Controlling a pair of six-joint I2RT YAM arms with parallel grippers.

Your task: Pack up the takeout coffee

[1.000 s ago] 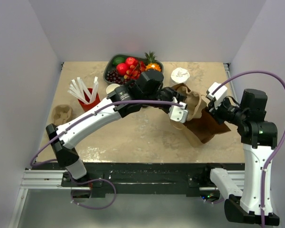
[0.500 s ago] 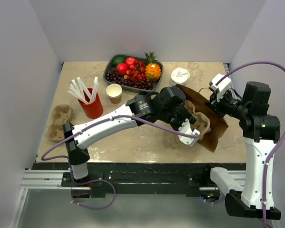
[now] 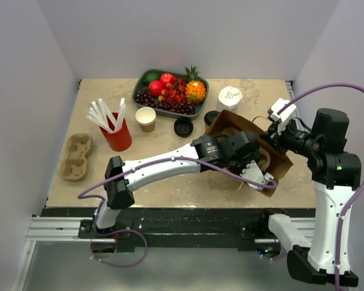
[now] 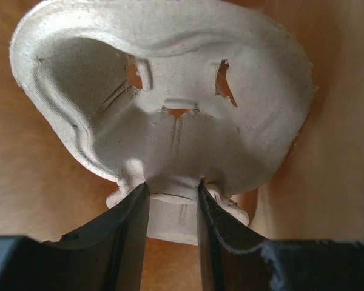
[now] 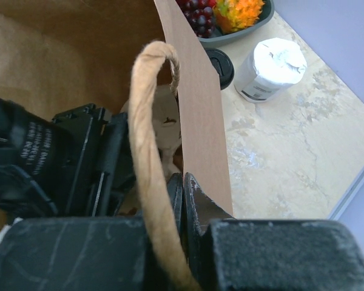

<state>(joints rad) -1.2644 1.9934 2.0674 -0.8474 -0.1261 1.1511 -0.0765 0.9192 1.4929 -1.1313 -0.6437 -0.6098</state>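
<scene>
Pinching the middle rib of a pulp cup tray [image 4: 170, 109], the left gripper [image 4: 173, 194] sits deep inside the paper bag [image 3: 281, 160], which is held open at the near right of the table [image 3: 188, 191]. The right gripper [image 5: 183, 188] is pressed together on the bag's rim, with the rope handle [image 5: 147, 121] looping over it, so it is busy with the mouth of the bag. Just past the bag's far wall, outside it, stands what I take to be the coffee cup [image 5: 220, 63]: a black lid close beside the paper, apart from both grippers. From the left gripper it lies back and to the left, beyond the bag's mouth. Its long axis looks upright, so a grasp from the side or from above would suit. The left arm is the nearer and the freer one, once it lets go of the tray. A loose-looking black lid [image 3: 183, 126] lies further left, then an open brown cup [image 3: 145, 117]; a white tub [image 5: 273, 66] stands behind. The right wrist view shows only the coffee cup's lid beside the wall; the top view gives part of a black disc and some of the brown side below it; the left wrist view shows nothing but tray and brown paper
</scene>
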